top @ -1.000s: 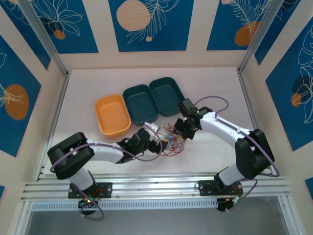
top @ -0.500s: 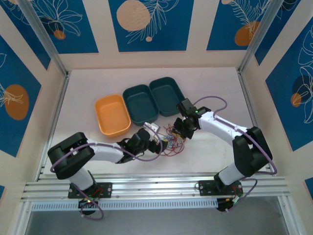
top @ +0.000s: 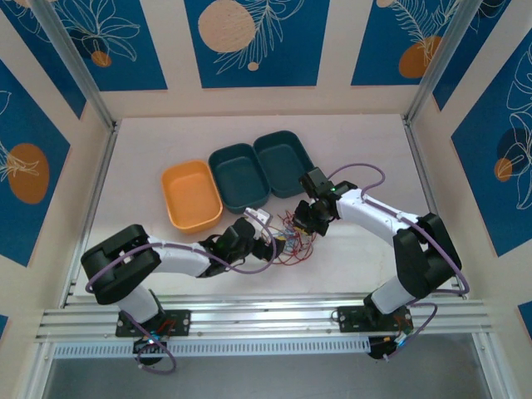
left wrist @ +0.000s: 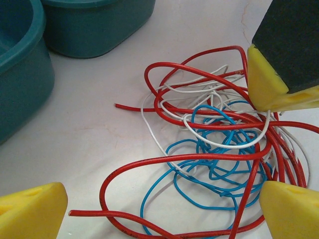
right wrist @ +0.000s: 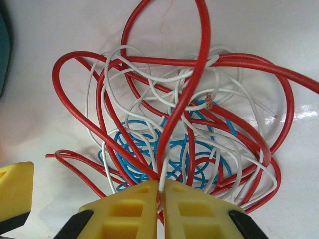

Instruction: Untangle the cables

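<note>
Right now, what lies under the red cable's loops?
Under the red cable, mostly blue cable coils; white cable weaves over and under it, all on the table. Strands beneath the right gripper, shut on red cable, are covered.

White table [top: 166,141], matt, under soft, even light. Enclosure walls stand at 12 o'clock [top: 249,41], 9 o'clock [top: 33,125] and 3 o'clock [top: 499,125]. They are cream panels carrying blue rectangles printed with white leaf outlines and orange discs [top: 226,25]. Two aluminium posts, one at 10 o'clock [top: 73,66] and one at 2 o'clock [top: 440,62], slant upward from the table's far corners. Aluminium rails [top: 266,320] run along the table's edge at 6 o'clock. A slotted white strip [top: 266,347] lies just below them, and a plain grey surface [top: 266,378] lies below that.
</note>
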Motion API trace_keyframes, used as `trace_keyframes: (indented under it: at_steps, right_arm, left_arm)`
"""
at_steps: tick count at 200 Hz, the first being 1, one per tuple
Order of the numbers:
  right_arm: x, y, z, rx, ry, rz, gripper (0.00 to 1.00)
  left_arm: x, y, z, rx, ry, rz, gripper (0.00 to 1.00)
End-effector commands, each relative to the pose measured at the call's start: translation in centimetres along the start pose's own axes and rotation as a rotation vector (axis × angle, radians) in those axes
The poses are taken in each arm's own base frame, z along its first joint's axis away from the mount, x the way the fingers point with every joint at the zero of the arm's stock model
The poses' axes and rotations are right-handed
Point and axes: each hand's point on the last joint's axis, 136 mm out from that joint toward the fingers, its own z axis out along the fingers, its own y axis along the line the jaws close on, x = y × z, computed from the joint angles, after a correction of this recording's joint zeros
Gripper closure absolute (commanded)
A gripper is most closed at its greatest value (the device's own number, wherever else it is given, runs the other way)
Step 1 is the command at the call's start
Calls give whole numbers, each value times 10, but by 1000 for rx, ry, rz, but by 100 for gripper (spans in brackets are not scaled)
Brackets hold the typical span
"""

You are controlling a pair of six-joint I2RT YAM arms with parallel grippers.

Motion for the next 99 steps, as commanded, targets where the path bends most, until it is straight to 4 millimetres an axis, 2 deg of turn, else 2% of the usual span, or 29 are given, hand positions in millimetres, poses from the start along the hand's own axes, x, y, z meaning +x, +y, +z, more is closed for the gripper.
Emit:
trace_keyframes:
  at_steps: [1, 56, 83, 99]
  right_arm:
    - [-1, 5, -14, -3, -23, -19, 90]
    - [0, 11, -30, -30, -38, -26, 94]
    - [0, 14, -40, -48, -53, -32, 93]
    - [-1, 16, -45, -59, -64, -41, 96]
  left_arm:
    - [-8, -6, 3, 9, -20, -9, 2]
    - [-8, -7, 4, 14, -16, -9, 2]
    - [-9, -9, 5, 22, -13, -4, 6]
    - [-9, -10, 5, 27, -12, -4, 7]
